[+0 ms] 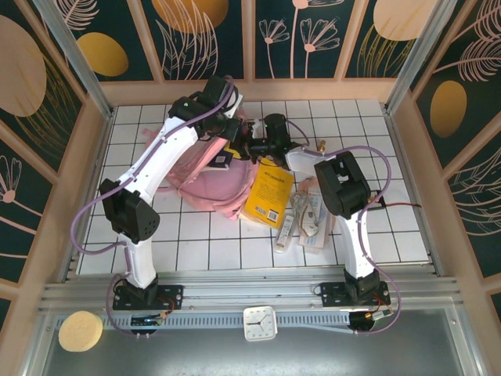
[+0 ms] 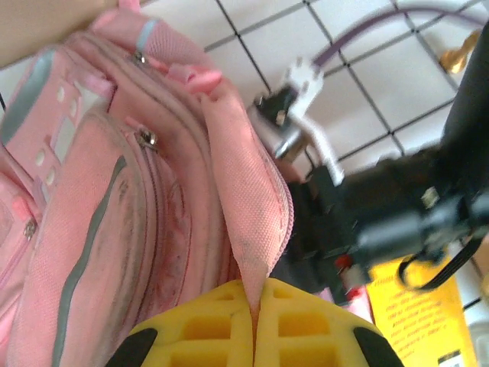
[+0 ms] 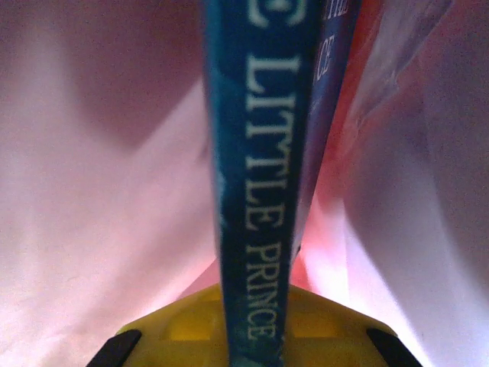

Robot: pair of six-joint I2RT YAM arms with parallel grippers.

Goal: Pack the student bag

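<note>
I'm holding the right gripper clamped on the blue book. Its spine is pointing straight ahead into the student bag, and pink lining is crowding it on 2 sides. The left gripper is pinching the bag's rim, holding the mouth open, far-centre on the tiled table.
</note>
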